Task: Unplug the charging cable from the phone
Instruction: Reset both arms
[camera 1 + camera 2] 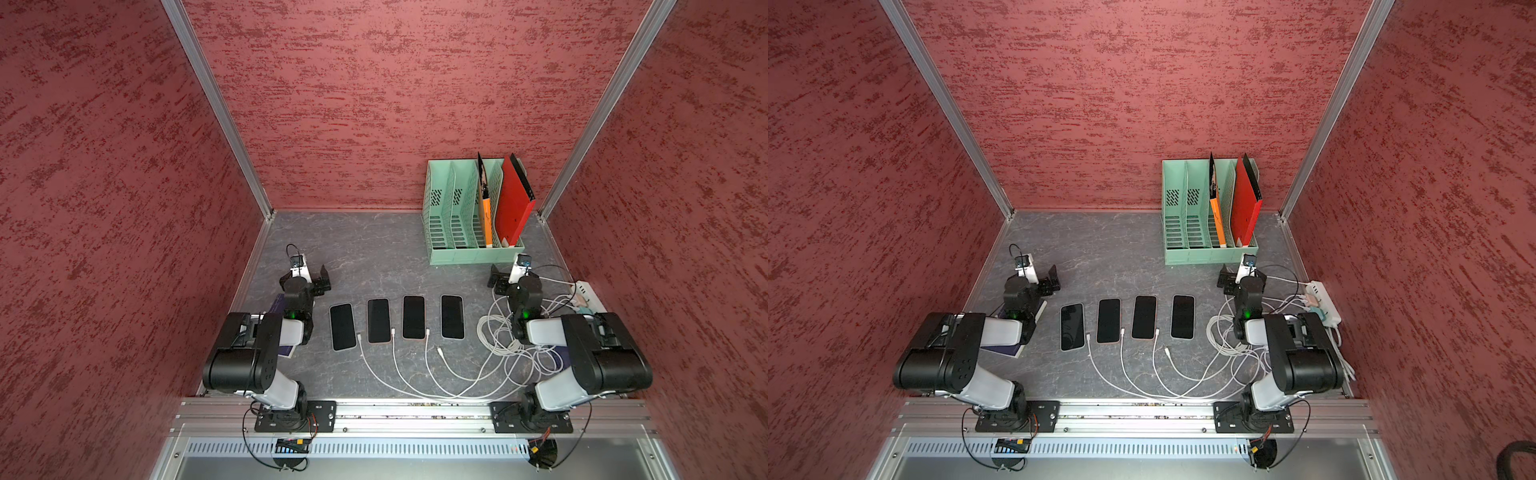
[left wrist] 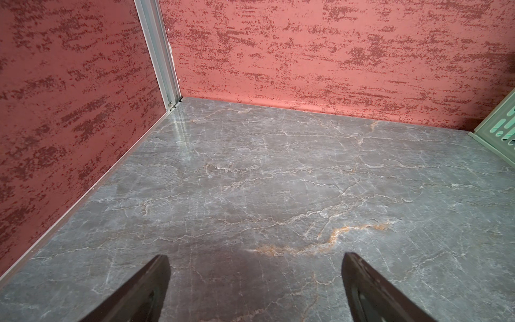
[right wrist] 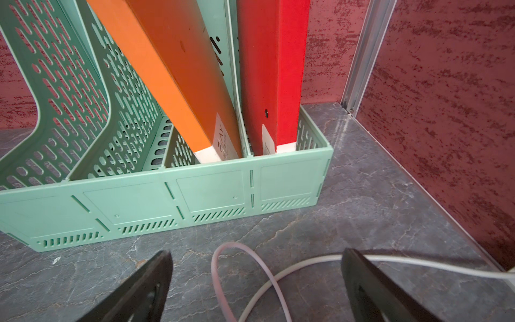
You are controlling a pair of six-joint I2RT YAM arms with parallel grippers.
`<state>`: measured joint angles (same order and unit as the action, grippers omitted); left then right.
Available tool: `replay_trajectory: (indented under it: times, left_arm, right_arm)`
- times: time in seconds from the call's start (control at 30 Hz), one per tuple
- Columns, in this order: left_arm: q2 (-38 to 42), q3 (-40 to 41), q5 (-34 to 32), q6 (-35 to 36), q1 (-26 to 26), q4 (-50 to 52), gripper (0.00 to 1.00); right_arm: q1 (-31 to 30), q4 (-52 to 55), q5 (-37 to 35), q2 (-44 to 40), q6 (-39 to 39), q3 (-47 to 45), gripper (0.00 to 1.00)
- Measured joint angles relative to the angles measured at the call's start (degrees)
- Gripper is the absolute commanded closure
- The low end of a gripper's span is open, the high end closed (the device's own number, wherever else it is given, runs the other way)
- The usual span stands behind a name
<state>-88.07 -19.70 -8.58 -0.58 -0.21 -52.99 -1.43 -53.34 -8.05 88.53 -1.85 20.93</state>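
Four phones (image 1: pixel 414 317) lie in a row on the bench (image 2: pixel 250 167), between the two arms. White charging cables (image 1: pixel 393 337) lie unplugged beside the three nearest the left arm, and a fourth plug (image 1: pixel 439 351) lies loose. Both pincers hang wide open and empty beyond the row. The left pincer (image 2: pixel 255 259) is over bare bench. The right pincer (image 3: pixel 256 255) is over slack cable loops (image 3: pixel 231 245), facing the green file rack (image 3: pixel 211 192).

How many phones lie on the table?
4 black flat phones, in one row on the grey marbled table, from the robot's left: first, second, third, fourth. None seems hidden.
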Motion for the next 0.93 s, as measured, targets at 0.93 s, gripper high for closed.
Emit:
replay_trajectory:
  times: [0.93]
  left_arm:
    - [0.0,0.0,0.7,0.0,0.0,0.0,0.00]
  right_arm:
    - [0.0,0.0,0.1,0.0,0.0,0.0,0.01]
